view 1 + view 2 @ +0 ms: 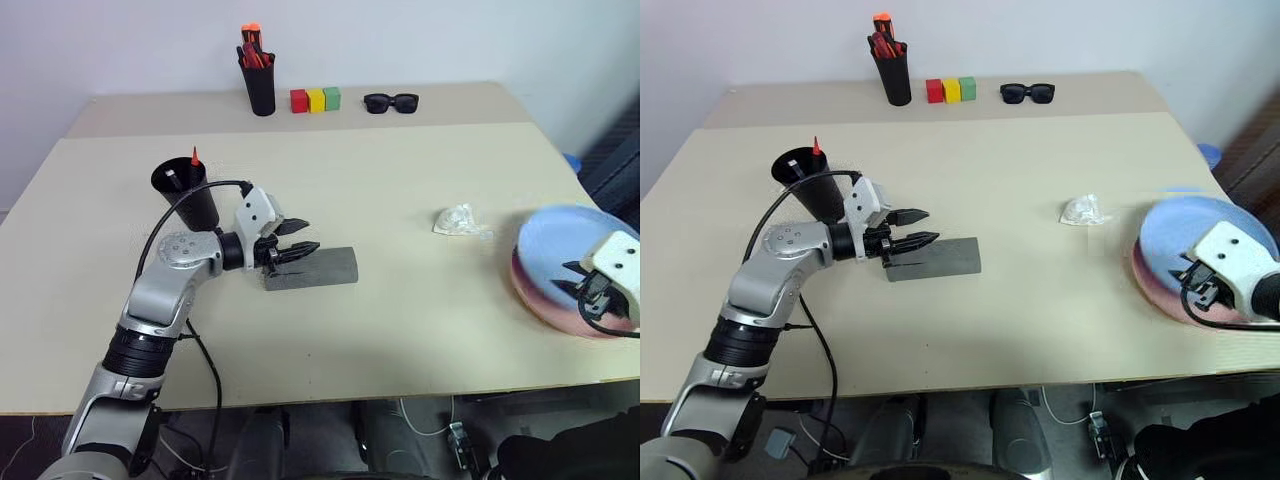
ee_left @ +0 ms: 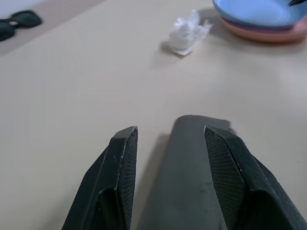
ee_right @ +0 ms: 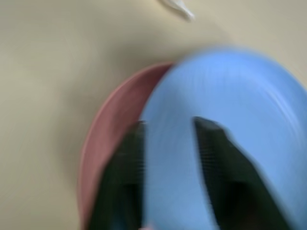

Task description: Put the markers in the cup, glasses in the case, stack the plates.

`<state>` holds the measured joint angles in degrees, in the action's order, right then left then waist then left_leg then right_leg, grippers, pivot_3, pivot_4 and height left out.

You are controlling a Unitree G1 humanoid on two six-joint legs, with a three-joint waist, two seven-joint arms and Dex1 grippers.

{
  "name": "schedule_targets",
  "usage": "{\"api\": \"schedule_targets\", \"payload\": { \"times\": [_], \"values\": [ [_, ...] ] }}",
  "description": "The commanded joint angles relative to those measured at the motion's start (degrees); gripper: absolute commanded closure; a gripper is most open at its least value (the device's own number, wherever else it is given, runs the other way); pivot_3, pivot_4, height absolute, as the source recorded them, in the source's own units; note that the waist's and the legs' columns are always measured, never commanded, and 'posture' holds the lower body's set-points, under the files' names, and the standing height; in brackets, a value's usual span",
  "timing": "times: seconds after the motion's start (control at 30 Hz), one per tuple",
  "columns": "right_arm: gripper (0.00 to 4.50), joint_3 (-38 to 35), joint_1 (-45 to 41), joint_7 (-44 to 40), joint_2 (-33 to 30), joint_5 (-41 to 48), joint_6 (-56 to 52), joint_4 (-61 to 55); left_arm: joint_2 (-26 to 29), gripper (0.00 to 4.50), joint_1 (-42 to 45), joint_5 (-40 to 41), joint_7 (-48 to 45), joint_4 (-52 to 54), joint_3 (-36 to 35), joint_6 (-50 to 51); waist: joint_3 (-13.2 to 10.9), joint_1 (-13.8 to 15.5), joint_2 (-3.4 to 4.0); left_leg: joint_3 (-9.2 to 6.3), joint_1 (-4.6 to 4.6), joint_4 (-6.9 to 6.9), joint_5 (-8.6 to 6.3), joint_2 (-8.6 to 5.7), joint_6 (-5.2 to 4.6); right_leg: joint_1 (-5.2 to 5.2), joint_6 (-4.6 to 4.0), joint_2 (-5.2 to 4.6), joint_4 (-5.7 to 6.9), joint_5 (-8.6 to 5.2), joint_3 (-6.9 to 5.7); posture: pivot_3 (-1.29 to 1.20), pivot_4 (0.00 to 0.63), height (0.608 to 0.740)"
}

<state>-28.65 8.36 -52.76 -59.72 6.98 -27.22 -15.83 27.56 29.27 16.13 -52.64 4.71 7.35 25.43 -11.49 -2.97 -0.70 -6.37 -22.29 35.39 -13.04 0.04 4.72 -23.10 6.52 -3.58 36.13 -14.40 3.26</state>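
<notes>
Two black fingers of the left gripper (image 1: pixel 290 240) stood parted, empty, over the near end of the closed grey felt case (image 1: pixel 312 268), whose long axis ran rightward across the tabletop (image 1: pixel 400 180).

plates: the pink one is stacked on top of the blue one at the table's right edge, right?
No, it's the other way round: the blue plate sits on top of the pink plate, at the table's right edge. The right eye view shows it.

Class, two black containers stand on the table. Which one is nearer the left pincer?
The wide cup, just behind the left pincer. The narrow pen pot stands far back by the wall.
</notes>
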Motion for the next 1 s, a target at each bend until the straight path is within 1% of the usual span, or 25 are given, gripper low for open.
{"api": "schedule_targets", "payload": {
  "times": [0.03, 0.1, 0.17, 0.27, 0.33, 0.47, 0.5, 0.57, 0.67, 0.7, 0.77, 0.87, 1.0],
  "values": [
    [1.61, 5.2, -6.9, 4.5, 2.4, 0.3, -0.4, -2.2, -0.6, 2.30, 1.6, 0.0, 0.1, -0.1, 0.0, -1.7, 0.0, 0.0, 0.00, 0.00, -0.05, 0.10, 0.00, 0.00, 0.00, 0.00, 0.00, -0.01, 0.01, 0.01, 0.00, 0.00, 0.150, 0.740],
    [1.61, 11.1, -12.4, 7.2, 5.6, -1.0, 0.7, -0.2, -0.6, 2.30, 1.7, -0.1, 0.5, 0.2, -0.2, -1.7, 0.0, -0.1, -0.04, 0.00, -0.08, 0.21, 0.00, 0.00, 0.00, 0.00, -0.01, 0.00, 0.02, 0.05, -0.01, 0.00, 0.150, 0.740],
    [1.61, 15.5, -16.7, 9.6, 8.2, -2.8, 2.0, 2.9, -0.5, 2.30, 1.4, -0.1, 1.0, 0.9, -0.3, -1.4, 0.0, 0.3, -0.03, -0.01, -0.12, 0.24, 0.00, 0.00, 0.00, 0.00, -0.03, -0.01, 0.02, 0.07, -0.01, 0.00, 0.150, 0.740],
    [1.61, 22.0, -24.8, 14.4, 13.9, -6.2, 4.2, 12.5, 0.0, 2.30, 0.0, 0.1, 1.9, 2.4, -1.2, -1.0, 0.0, 0.5, -0.04, -0.04, -0.16, 0.22, 0.00, -0.01, 0.00, -0.02, 0.10, 0.00, 0.01, 0.18, -0.01, 0.00, 0.150, 0.740],
    [1.61, 24.8, -27.8, 16.2, 15.4, -8.7, 7.7, 18.3, 0.3, 2.30, -0.8, 0.2, 2.6, 3.4, -1.7, -0.6, 0.0, 0.8, -0.02, -0.03, -0.19, 0.20, 0.00, -0.02, 0.00, -0.04, 0.11, -0.04, 0.00, 0.18, -0.01, 0.00, 0.150, 0.740],
    [1.61, 27.1, -32.7, 20.2, 17.9, -11.3, 12.3, 28.5, 0.7, 2.30, -2.2, 0.6, 3.8, 5.7, -2.2, 0.4, 0.0, 0.9, -0.02, -0.07, -0.22, 0.14, -0.01, -0.03, -0.01, -0.06, 0.18, -0.04, -0.01, 0.16, -0.03, 0.00, 0.150, 0.740],
    [1.84, 27.2, -33.5, 20.5, 18.2, -11.3, 13.3, 30.1, 0.8, 2.30, -2.5, 0.6, 4.1, 6.1, -2.3, 0.5, 0.0, 0.9, -0.02, -0.07, -0.21, 0.13, -0.01, -0.03, -0.01, -0.07, 0.19, -0.04, -0.01, 0.16, -0.03, 0.00, 0.150, 0.740],
    [2.43, 26.8, -34.7, 21.2, 18.7, -11.0, 14.3, 32.1, 0.8, 2.30, -3.0, 0.7, 4.6, 6.8, -2.4, 0.8, 0.0, 0.8, -0.02, -0.07, -0.21, 0.09, -0.01, -0.03, -0.01, -0.08, 0.19, -0.03, -0.01, 0.16, -0.03, 0.00, 0.150, 0.740],
    [4.02, 26.2, -34.8, 21.7, 18.0, -10.9, 14.9, 31.4, 0.5, 2.30, -3.5, 1.1, 5.1, 7.3, -2.4, 1.4, 0.0, 0.6, -0.01, -0.07, -0.19, 0.06, -0.01, -0.03, -0.01, -0.09, 0.19, -0.02, 0.00, 0.16, -0.03, 0.00, 0.150, 0.740],
    [4.46, 26.1, -34.6, 21.9, 17.8, -11.0, 15.0, 30.9, 0.4, 2.30, -3.5, 1.2, 5.1, 7.3, -2.3, 1.4, 0.0, 0.6, -0.01, -0.07, -0.18, 0.06, -0.01, -0.03, -0.01, -0.09, 0.19, -0.02, 0.01, 0.17, -0.02, 0.00, 0.150, 0.740],
    [4.46, 25.1, -32.9, 22.3, 16.7, -11.2, 14.8, 28.3, 0.1, 2.30, -3.6, 1.1, 5.2, 7.2, -1.7, 1.1, 0.0, 0.5, -0.01, -0.07, -0.18, 0.06, -0.01, -0.03, -0.01, -0.08, 0.20, -0.03, 0.01, 0.17, -0.02, 0.00, 0.150, 0.740],
    [4.46, 19.9, -26.5, 19.8, 12.3, -9.2, 9.8, 17.1, -0.6, 2.30, -2.4, 1.2, 4.7, 5.6, -1.2, 0.6, 0.0, 1.1, 0.01, -0.07, -0.19, 0.03, -0.01, -0.03, -0.01, -0.09, 0.21, -0.03, 0.01, 0.16, -0.02, 0.00, 0.150, 0.740],
    [4.46, 6.5, -15.2, 16.3, 6.3, -7.5, 1.7, 4.0, -1.6, 2.30, 0.0, 1.4, 2.6, 1.9, -0.3, -0.6, 0.0, 2.0, 0.01, -0.07, -0.21, -0.01, -0.01, -0.05, -0.01, -0.10, 0.24, -0.05, -0.02, 0.14, -0.02, 0.00, 0.150, 0.740]
  ]
}}
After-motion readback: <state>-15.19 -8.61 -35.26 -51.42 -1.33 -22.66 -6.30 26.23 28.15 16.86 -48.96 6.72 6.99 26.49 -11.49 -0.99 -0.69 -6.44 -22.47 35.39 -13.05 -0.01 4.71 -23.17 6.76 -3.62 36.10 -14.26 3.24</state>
